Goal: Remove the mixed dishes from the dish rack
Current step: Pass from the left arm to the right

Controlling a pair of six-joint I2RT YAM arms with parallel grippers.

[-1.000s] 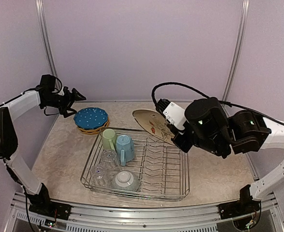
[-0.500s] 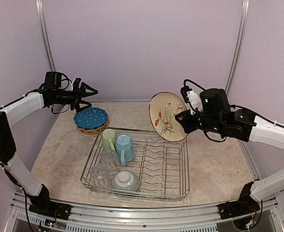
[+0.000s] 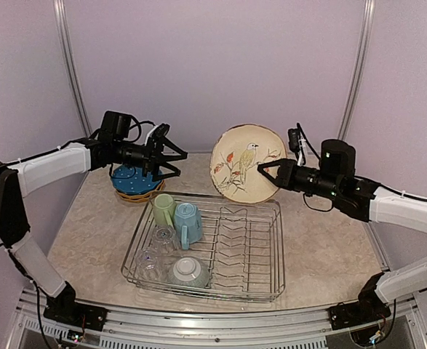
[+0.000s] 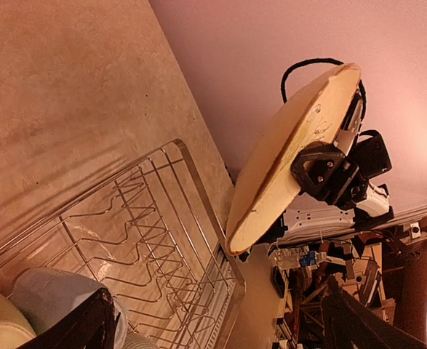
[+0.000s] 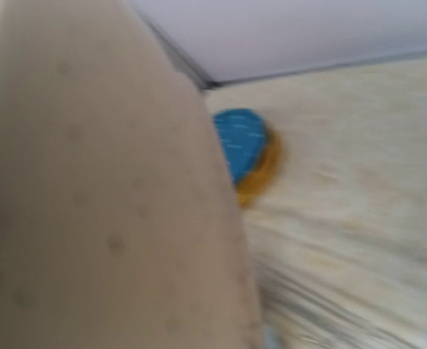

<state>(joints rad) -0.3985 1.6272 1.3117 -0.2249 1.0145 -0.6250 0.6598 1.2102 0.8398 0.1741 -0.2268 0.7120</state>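
Now the right hand (image 3: 270,171) pinches the cream plate (image 3: 246,163) by its rim, upright in the air over the far edge of the dish rack (image 3: 278,247). The left hand (image 3: 171,156), fingers wide and empty, points toward it beside the blue dotted plate (image 3: 132,177) on the far-left worktop (image 3: 329,254). A handover or stacking there looks next. The rack holds 1 pale green mug (image 3: 162,209), 1 light blue mug (image 3: 188,222), 2 clear glasses (image 3: 162,238) and 1 bowl (image 3: 188,271).
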